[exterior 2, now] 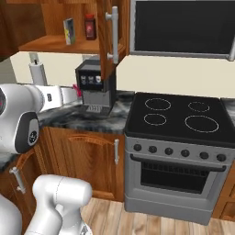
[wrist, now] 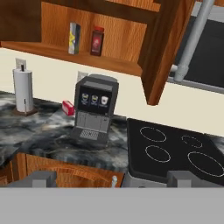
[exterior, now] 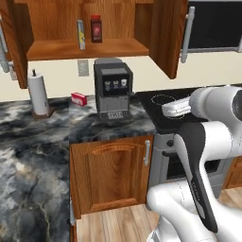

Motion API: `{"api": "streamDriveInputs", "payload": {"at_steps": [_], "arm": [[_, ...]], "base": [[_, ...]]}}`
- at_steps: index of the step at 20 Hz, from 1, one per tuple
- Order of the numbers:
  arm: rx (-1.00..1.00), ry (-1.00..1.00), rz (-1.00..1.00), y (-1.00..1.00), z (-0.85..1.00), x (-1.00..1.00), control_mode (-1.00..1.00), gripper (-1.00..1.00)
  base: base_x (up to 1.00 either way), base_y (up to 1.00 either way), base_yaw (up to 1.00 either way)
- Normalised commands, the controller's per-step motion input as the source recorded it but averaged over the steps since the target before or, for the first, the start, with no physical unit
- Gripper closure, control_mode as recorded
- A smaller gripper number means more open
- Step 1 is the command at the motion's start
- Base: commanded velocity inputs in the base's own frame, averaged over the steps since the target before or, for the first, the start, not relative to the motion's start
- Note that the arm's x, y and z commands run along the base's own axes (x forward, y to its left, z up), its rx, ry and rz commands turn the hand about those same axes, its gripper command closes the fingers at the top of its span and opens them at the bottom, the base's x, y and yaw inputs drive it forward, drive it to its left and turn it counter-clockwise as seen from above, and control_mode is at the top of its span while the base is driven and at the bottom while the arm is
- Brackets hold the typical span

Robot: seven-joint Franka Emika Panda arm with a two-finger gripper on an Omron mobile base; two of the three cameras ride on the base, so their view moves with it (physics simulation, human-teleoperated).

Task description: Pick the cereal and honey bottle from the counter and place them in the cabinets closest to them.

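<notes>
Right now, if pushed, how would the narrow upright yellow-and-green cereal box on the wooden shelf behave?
The cereal box stands tall on a narrow base, so it probably tips. Seemingly cardboard, likely light; it might knock the dark red jar beside it.

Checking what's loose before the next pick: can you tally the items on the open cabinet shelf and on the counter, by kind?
Boxes: 2, the cereal on the shelf and a red box on the counter
Jars: 1, a red jar on the shelf
Paper towel rolls: 1, a towel roll on the counter
Coffee machines: 1, a coffee machine on the counter
Total: 5
</notes>
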Motion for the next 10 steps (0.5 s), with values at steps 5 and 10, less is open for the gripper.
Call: {"api": "streamDriveInputs", "payload": {"at_steps": [5, 10], "arm": [[0.0, 0.0, 0.0, 0.0, 0.0, 0.0, 1.0, -1.0], [0.0, 0.0, 0.0, 0.0, 0.0, 0.0, 1.0, -1.0]], "base": [[0.0, -0.2, 0.0], [0.0, -0.65, 0.0]]}}
